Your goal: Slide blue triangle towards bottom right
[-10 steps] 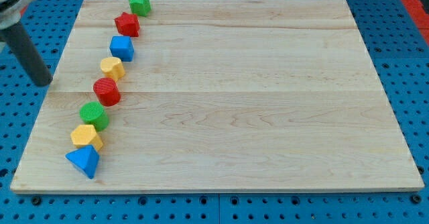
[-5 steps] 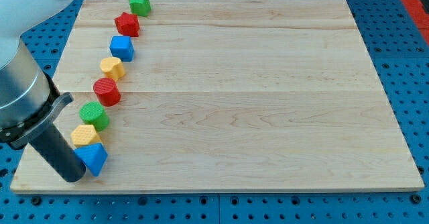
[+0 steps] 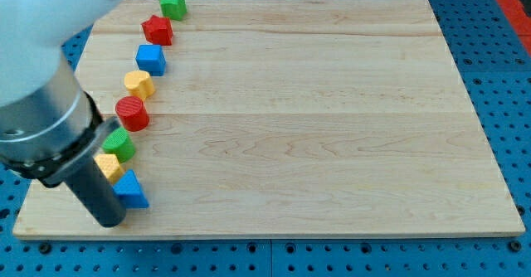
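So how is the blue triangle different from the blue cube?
The blue triangle sits near the view's bottom left, touching my tip; the blue cube sits higher up the row, far from it. The triangle is wedge-shaped and partly hidden by the rod; the cube is boxy and fully visible. Both are blue and lie on the wooden board.

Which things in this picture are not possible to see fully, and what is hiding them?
- Blue triangle: its left side is behind my rod in the camera view; contact with my tip cannot be confirmed.
- Yellow block: partly covered by the rod, so its shape is unclear.
- Green block: left edge covered by the arm body.
- Arm: cut off by the view's top and left edges.
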You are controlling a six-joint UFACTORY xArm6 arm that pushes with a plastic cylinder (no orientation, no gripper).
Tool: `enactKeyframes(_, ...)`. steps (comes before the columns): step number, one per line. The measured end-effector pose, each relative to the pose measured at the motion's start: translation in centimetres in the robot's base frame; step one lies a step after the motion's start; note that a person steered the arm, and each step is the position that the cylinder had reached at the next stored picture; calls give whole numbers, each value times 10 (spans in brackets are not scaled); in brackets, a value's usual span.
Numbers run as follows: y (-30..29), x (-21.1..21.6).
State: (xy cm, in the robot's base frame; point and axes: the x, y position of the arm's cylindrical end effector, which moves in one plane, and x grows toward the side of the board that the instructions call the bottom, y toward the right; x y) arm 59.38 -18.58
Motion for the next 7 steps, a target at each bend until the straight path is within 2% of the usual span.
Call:
enactKeyframes(2, -39, -30)
enactKeyframes(3, -28, -34)
enactKeyframes(5, 54, -33)
enactKeyframes(7, 71, -28)
